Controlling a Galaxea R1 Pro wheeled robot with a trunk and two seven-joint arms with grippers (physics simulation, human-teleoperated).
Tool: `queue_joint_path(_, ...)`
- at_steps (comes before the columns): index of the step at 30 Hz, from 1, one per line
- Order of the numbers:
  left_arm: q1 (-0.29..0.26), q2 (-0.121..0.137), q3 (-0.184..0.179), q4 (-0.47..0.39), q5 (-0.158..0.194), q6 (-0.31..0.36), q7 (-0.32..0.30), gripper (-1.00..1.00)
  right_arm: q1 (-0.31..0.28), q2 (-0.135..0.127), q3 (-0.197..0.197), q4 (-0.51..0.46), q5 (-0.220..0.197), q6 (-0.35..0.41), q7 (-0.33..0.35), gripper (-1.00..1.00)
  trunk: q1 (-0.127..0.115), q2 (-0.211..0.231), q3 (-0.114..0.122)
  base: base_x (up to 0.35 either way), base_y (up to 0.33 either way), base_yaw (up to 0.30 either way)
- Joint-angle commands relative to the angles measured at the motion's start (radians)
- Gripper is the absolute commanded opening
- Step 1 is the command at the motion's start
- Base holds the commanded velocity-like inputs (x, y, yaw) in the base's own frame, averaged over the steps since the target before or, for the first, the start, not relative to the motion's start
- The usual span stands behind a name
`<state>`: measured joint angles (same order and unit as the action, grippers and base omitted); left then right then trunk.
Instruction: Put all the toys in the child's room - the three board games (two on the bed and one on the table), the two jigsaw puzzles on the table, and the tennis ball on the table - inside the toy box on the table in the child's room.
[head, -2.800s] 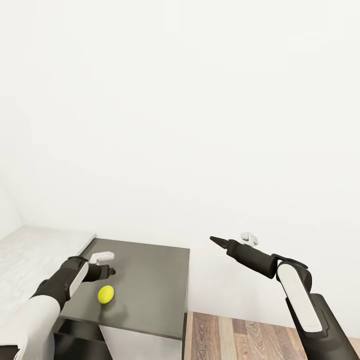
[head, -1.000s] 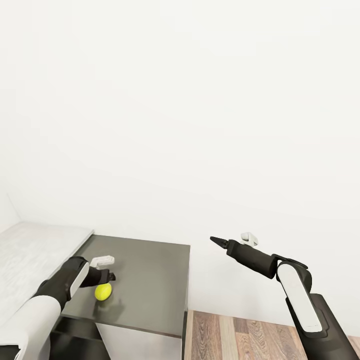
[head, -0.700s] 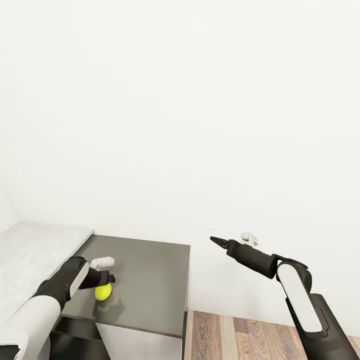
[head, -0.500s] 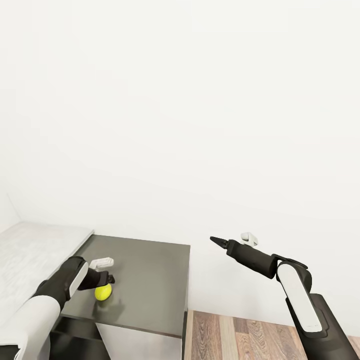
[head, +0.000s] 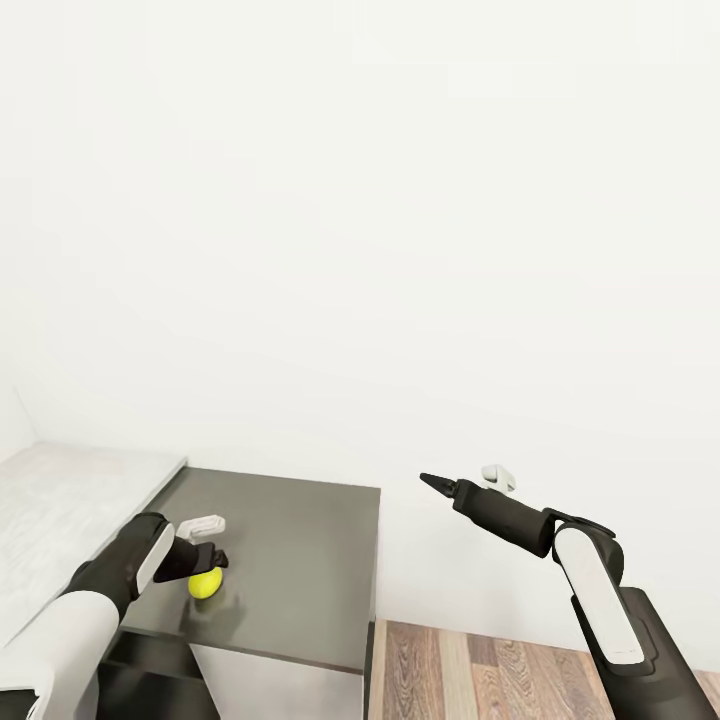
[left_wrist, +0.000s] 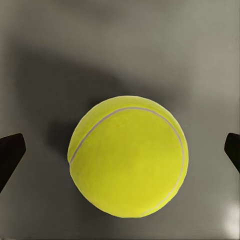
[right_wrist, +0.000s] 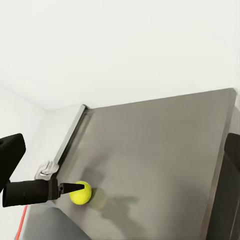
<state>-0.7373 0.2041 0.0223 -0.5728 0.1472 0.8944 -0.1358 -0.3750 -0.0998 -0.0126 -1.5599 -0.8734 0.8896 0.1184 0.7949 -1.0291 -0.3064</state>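
One toy was all we had in front of us at this point: the tennis ball (head: 205, 583), sitting on the dark grey lower section of the table (head: 300, 560), toward its left side and close to where it meets the lighter top. We had our left gripper (head: 208, 565) down right over it, and from the wrist camera the ball (left_wrist: 128, 156) sat dead centre between the two dark fingertips (left_wrist: 10, 155), which were spread wide with a clear gap on both sides, so nothing was pinching it. So we'd call this the grab step for the ball, lined up but not closed. Our right gripper (head: 428, 481) was just hanging out over the floor past the table's edge, well away from everything; whether its jaws were apart or together we honestly couldn't tell from that angle. Next move, in our opinion, was to squeeze gently and evenly, since a round ball on a smooth surface would probably roll off if one finger touched first. Then lift and go find the bin.
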Motion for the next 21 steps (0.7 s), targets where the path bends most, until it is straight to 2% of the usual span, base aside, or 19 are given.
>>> queue_joint_path(1,-0.001,0.000,0.002,-0.001,0.003,0.006,-0.001,1.00,-0.001,0.000,-0.002,0.000,0.008,0.005,0.009,1.00,0.000,-0.001,-0.001,0.000,0.000,0.000)
queue_joint_path(5,-0.001,-0.001,0.002,-0.001,0.003,0.006,-0.001,1.00,-0.001,0.000,-0.002,0.000,0.008,0.005,0.009,1.00,0.000,-0.001,-0.001,0.000,0.000,0.000)
queue_joint_path(8,-0.001,-0.002,0.002,-0.001,0.003,0.006,-0.001,1.00,-0.001,0.000,-0.003,0.000,0.008,0.005,0.009,1.00,0.012,-0.022,-0.011,0.000,0.000,0.000)
queue_joint_path(14,-0.001,-0.004,0.002,-0.001,0.003,0.006,-0.001,1.00,-0.001,0.000,-0.004,0.000,0.008,0.005,0.009,1.00,0.012,-0.022,-0.011,0.000,0.000,0.000)
queue_joint_path(21,-0.001,-0.005,0.002,-0.001,0.003,0.006,-0.001,1.00,-0.001,0.000,-0.026,0.000,0.007,0.011,0.009,1.00,0.012,-0.022,-0.011,0.000,0.000,0.000)
